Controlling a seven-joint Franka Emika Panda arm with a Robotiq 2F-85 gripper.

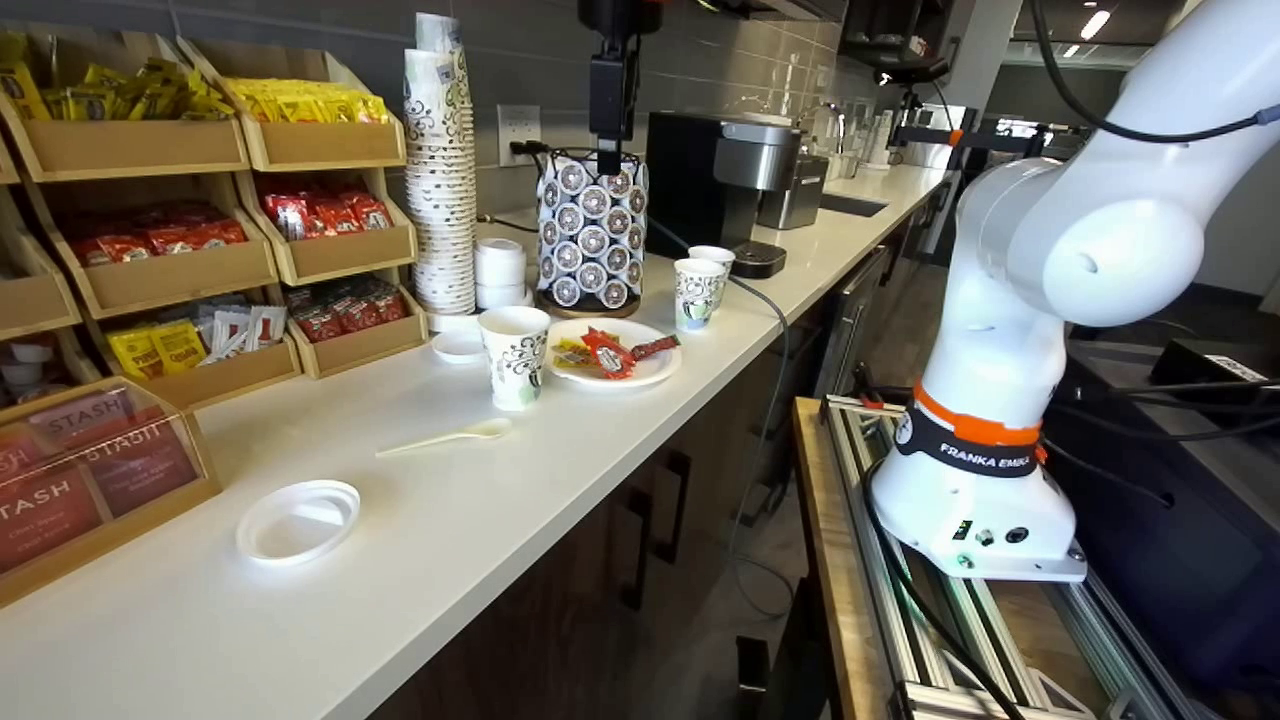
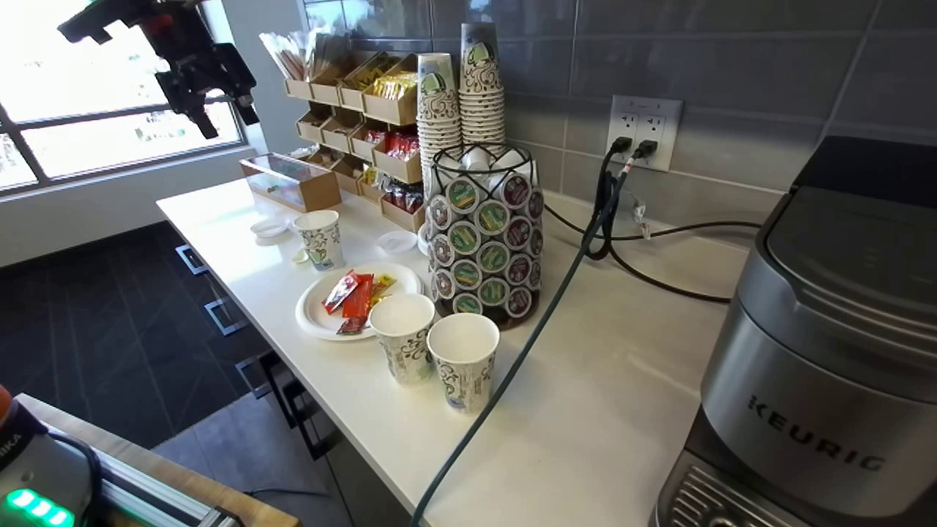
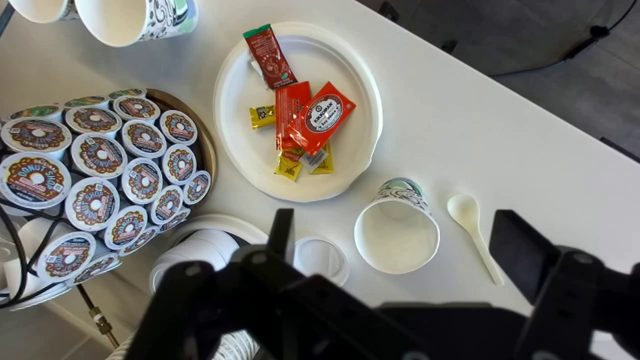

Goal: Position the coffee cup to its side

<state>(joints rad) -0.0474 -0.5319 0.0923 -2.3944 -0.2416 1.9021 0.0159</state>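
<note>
Three separate white paper cups with dark swirl and green print stand upright on the counter. One coffee cup (image 1: 516, 360) (image 2: 322, 241) stands by the spoon; in the wrist view this cup (image 3: 397, 242) has its open mouth toward the camera. Two more cups stand close together past the plate: a nearer cup (image 1: 694, 295) (image 2: 405, 344) and a cup beside it (image 1: 712, 258) (image 2: 463, 366). My gripper (image 1: 610, 150) (image 2: 228, 124) is open and empty, high above the counter. In the wrist view the cup by the spoon shows between the spread fingers, well below them.
A plate (image 1: 655, 375) with sauce packets lies beside the cup. A spoon (image 3: 467, 220), lids (image 1: 298, 522), a pod rack (image 1: 592, 235) and tall cup stacks (image 1: 440, 200) are near. A cable (image 2: 527, 340) crosses the counter by a coffee maker (image 2: 820, 351).
</note>
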